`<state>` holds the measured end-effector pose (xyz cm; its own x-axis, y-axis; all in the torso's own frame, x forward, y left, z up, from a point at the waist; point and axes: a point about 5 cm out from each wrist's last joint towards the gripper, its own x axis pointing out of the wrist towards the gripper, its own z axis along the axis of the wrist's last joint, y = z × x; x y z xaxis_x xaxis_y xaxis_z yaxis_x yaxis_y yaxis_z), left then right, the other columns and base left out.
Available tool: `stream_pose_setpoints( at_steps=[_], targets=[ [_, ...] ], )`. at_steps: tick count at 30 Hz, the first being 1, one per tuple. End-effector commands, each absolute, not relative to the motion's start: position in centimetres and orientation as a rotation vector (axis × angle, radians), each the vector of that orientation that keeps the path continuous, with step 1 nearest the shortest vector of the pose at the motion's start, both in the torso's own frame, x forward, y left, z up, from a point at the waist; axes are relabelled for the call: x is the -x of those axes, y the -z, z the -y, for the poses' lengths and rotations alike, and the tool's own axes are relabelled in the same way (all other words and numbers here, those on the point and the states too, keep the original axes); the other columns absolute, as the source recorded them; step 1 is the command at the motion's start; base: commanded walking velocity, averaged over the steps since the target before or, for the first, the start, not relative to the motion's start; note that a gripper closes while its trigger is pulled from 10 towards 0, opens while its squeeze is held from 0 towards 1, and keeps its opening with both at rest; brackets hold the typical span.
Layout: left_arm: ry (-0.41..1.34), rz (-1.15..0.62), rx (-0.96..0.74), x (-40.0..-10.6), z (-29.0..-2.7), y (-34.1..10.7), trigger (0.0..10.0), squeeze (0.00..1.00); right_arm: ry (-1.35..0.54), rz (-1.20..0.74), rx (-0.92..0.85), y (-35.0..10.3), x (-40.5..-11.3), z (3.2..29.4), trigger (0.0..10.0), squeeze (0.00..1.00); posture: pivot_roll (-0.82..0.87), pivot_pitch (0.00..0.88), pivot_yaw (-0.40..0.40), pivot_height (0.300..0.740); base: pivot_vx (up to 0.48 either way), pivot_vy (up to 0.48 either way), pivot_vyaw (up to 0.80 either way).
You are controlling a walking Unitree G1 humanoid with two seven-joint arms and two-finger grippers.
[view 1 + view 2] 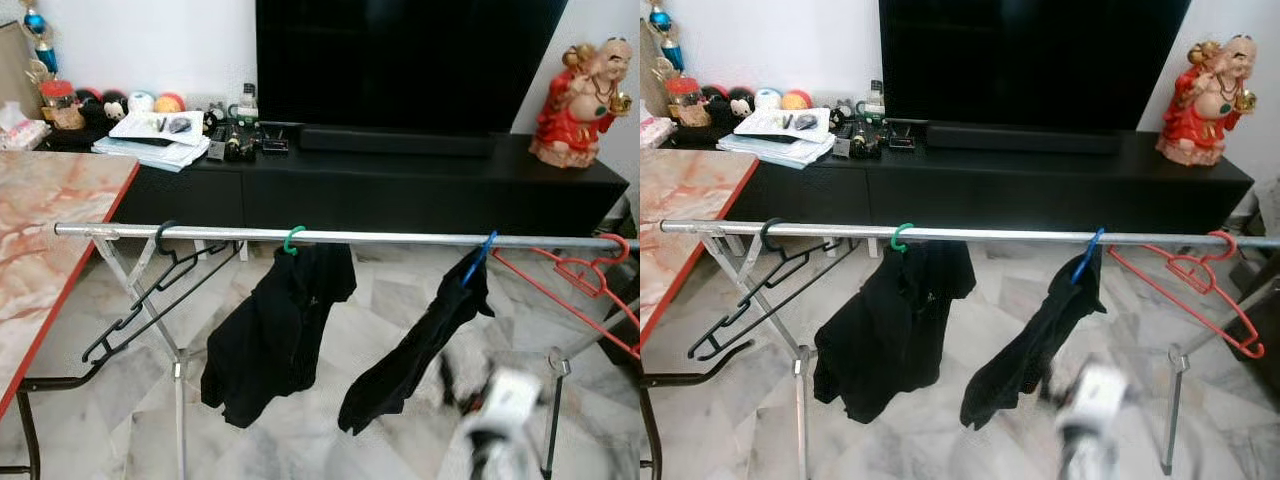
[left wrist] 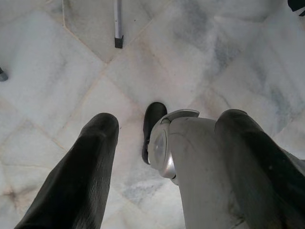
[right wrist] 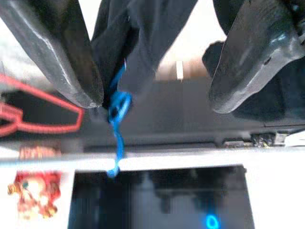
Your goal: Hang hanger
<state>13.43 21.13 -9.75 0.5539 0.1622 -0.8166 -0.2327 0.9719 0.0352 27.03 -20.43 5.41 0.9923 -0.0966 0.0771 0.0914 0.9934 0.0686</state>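
A silver rail (image 1: 400, 237) of a drying rack runs across the room. On it hang an empty black hanger (image 1: 150, 285), a green hanger (image 1: 293, 239) with a black garment (image 1: 275, 330), a blue hanger (image 1: 478, 258) with a second black garment (image 1: 420, 345), and an empty red hanger (image 1: 575, 275) at the right end. My right arm (image 1: 505, 400) is blurred, low and just right of the blue hanger's garment. In the right wrist view my right gripper (image 3: 155, 95) is open, facing the blue hanger (image 3: 116, 124) and rail (image 3: 190, 160), and holds nothing. My left gripper (image 2: 167, 124) hangs open over the floor.
A marble-topped table (image 1: 50, 230) with a red edge stands at the left. Behind the rack is a black TV cabinet (image 1: 400, 185) with a red figurine (image 1: 580, 100), papers and small items. The rack's crossed legs (image 1: 175, 370) stand on the marble floor.
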Motion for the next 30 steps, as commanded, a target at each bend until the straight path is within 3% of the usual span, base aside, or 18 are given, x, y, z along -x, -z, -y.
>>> stream_pose_setpoints(
  at_steps=[1, 9, 17, 18, 21, 24, 30],
  targets=[
    [-0.227, -0.999, 0.101, -12.2, -20.3, 10.3, 10.0, 0.0, 0.072, 0.008, -0.067, -3.8, -26.0, 19.9, 10.0, 0.0, 0.18, 0.0, -0.124, 0.74, 0.0, 0.0, 0.0],
    [-0.233, -1.018, 0.088, -11.4, -20.7, 10.5, 10.0, 0.0, 0.104, 0.018, -0.059, -5.4, -24.5, 20.1, 10.0, 0.0, 0.13, 0.0, -0.086, 0.74, 0.0, 0.0, 0.0],
    [-0.219, -1.0, 0.086, -11.8, -20.7, 10.3, 10.0, 0.0, 0.113, -0.296, -0.23, 1.3, -22.8, 19.6, 10.0, 0.0, 0.13, 0.0, -0.084, 0.74, 0.0, 0.0, 0.0],
    [-0.218, -0.999, 0.086, -11.9, -20.7, 10.3, 10.0, 0.0, 0.129, -0.427, -0.236, 3.4, -21.7, 19.7, 10.0, 0.0, 0.14, 0.0, -0.085, 0.74, 0.0, 0.0, 0.0],
    [-0.218, -0.998, 0.086, -12.0, -20.7, 10.3, 10.0, 0.0, 0.14, -0.539, -0.234, 5.0, -20.6, 19.7, 10.0, 0.0, 0.14, 0.0, -0.088, 0.74, 0.0, 0.0, 0.0],
    [-0.228, -0.992, 0.091, -12.3, -20.8, 10.2, 10.0, 0.0, 0.197, -0.886, -0.151, 8.8, -15.5, 20.5, 10.0, 0.0, 0.15, 0.0, -0.087, 0.74, 0.0, 0.0, 0.0],
    [-0.24, -0.987, 0.095, -12.5, -20.9, 10.1, 10.0, 0.0, 0.216, -0.891, -0.195, 9.0, -14.9, 21.2, 10.0, 0.0, 0.15, 0.0, -0.088, 0.74, 0.0, 0.0, 0.0]
  ],
)
